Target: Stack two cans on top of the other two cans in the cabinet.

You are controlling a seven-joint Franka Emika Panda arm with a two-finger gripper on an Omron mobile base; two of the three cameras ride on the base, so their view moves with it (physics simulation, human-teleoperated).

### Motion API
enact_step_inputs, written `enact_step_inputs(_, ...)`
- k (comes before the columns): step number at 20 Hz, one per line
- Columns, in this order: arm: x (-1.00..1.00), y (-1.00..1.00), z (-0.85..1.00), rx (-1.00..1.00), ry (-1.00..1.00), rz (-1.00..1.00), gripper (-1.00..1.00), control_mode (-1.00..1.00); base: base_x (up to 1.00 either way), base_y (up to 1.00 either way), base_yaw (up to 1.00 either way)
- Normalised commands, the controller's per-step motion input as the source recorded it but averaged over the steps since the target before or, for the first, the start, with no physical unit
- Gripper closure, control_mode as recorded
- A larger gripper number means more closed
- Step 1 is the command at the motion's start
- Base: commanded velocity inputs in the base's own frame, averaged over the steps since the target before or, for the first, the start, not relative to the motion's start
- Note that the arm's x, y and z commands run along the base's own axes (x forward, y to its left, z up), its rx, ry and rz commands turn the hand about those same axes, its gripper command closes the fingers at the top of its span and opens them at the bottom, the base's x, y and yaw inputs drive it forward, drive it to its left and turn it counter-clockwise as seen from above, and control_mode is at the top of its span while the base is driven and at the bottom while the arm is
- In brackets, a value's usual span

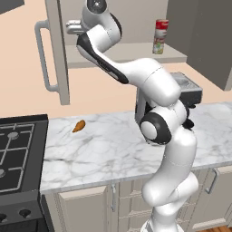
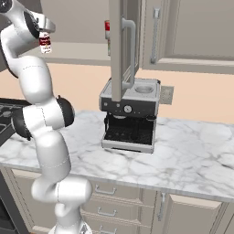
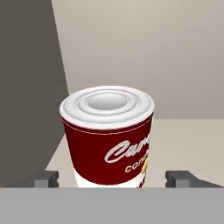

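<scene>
A red-and-white can (image 3: 109,135) with a silvery rim stands close in front of the hand, at the left end of the cabinet (image 1: 127,53) shelf. My gripper (image 3: 112,179) is open: its fingertips (image 3: 46,178) sit on either side of the can's lower part with small gaps. In the right base view the can (image 2: 45,45) it stands on shows just under the gripper (image 2: 45,29). That lower can is hidden in the hand view. At the shelf's right end a red-and-white can rests on a greenish-yellow can (image 1: 158,44).
The cabinet's slab door (image 2: 116,45) stands open with its long bar handle (image 1: 43,59). On the marble counter (image 1: 104,149) below are a coffee machine (image 2: 130,114) and a small orange item (image 1: 79,126). A stove (image 1: 18,149) lies at the left.
</scene>
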Motion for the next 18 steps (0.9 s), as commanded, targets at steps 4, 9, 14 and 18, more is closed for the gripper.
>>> enact_step_inputs(4, -0.39, -0.09, -0.14, 0.0, 0.0, -0.14, -1.0, -1.0, 0.0, 0.0, 0.0)
enact_step_inputs(9, -0.58, -0.46, -0.17, 0.05, 0.0, -0.03, -1.0, -1.0, 0.0, 0.0, 0.0)
enact_step_inputs(14, -0.68, -0.65, -0.34, 0.05, -0.05, 0.0, -1.0, -1.0, 0.0, 0.0, 0.0)
enact_step_inputs(18, -0.7, -0.55, -0.53, 0.09, -0.01, 0.0, -1.0, -1.0, 0.0, 0.0, 0.0)
